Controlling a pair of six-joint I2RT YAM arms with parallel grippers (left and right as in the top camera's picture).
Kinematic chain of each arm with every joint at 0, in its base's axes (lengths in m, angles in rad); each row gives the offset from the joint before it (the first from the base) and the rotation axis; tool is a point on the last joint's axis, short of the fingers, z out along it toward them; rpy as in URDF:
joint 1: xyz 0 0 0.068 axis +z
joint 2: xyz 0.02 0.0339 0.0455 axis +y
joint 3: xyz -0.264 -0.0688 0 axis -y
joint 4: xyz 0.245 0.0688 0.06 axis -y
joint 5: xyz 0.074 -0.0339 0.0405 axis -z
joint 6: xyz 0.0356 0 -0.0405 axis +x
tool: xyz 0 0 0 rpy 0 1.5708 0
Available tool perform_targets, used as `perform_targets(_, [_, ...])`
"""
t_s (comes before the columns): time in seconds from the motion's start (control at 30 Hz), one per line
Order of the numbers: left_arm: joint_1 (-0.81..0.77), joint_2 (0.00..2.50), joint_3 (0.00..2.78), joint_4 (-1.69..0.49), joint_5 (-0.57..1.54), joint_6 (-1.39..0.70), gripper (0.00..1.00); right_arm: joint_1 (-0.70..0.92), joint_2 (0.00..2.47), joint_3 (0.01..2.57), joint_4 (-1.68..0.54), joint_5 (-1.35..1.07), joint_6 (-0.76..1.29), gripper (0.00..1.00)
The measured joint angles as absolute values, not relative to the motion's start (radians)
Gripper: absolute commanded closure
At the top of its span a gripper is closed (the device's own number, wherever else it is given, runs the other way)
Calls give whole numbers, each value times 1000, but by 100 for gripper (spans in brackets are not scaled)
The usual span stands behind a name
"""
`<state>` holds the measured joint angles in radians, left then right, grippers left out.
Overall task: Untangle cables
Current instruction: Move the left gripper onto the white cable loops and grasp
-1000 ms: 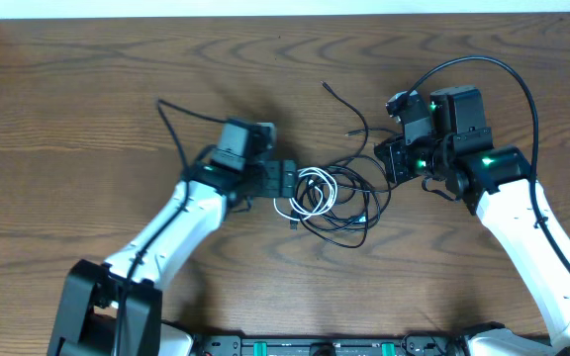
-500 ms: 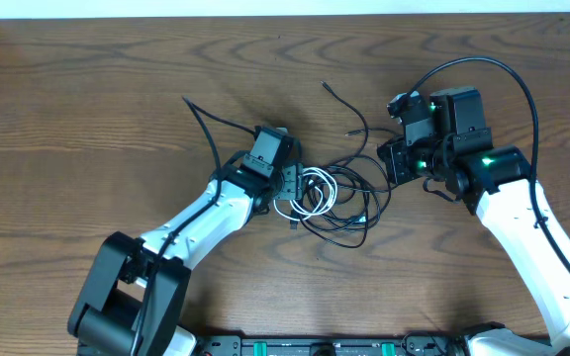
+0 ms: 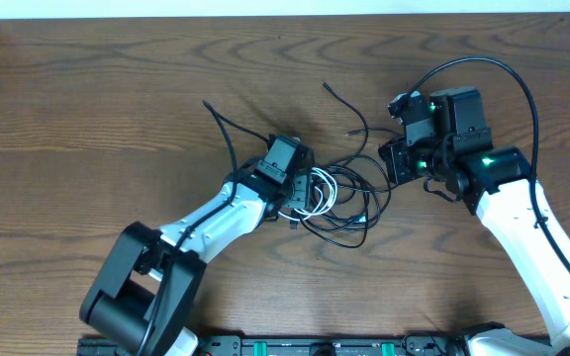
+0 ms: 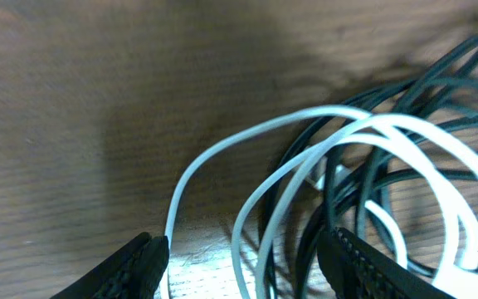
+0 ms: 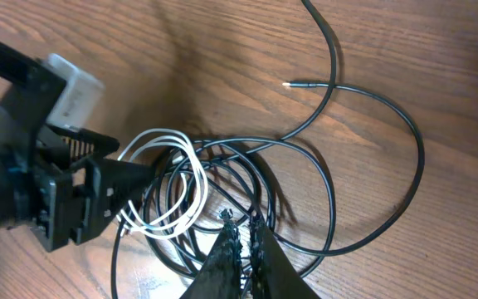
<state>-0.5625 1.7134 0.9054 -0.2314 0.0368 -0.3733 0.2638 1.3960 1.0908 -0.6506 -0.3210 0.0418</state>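
The cables lie in a tangle mid-table: a white cable point(image 3: 317, 193) coiled in small loops inside wider black cable point(image 3: 349, 222) loops. Two black ends trail toward the back, one plug tip point(image 3: 349, 130) bare. My left gripper point(image 3: 305, 193) is low at the tangle's left side. Its jaws are open with white cable point(image 4: 305, 133) strands between the left gripper point(image 4: 243, 270) fingers. My right gripper point(image 3: 384, 163) hangs at the tangle's right edge. In its wrist view the right gripper point(image 5: 241, 223) is shut, tips high above black cable point(image 5: 372, 108) loops; a pinched strand cannot be made out.
The left arm's thick black wire point(image 3: 221, 124) arcs up behind its wrist. The right arm's wire point(image 3: 503, 64) loops above its housing. The wooden table point(image 3: 87, 119) ends at the pale back edge point(image 3: 265, 8).
My left arm has slid right into the tangle, and its jaws have narrowed around the white loops. The right arm and the cables have stayed put.
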Motion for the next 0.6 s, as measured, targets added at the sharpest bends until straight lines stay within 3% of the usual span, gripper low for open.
perform_targets(0.03, [-563,1724,905,-231,36,-373,59,264,1396,1091,-651,-321,42,96])
perform_targets(0.07, [-563,1733,905,-230,34,-373,79,264,1396,1091,-653,-321,42,96])
perform_targets(0.1, [-563,1742,905,-229,27,-375,91,264,1396,1091,-655,-321,42,96])
perform_targets(0.4, [-552,1732,905,-230,-21,-410,93,264,1396,1091,-667,-302,43,93])
perform_targets(0.6, [-520,1507,905,-230,-25,-453,93,264,1397,1091,-666,-295,44,92])
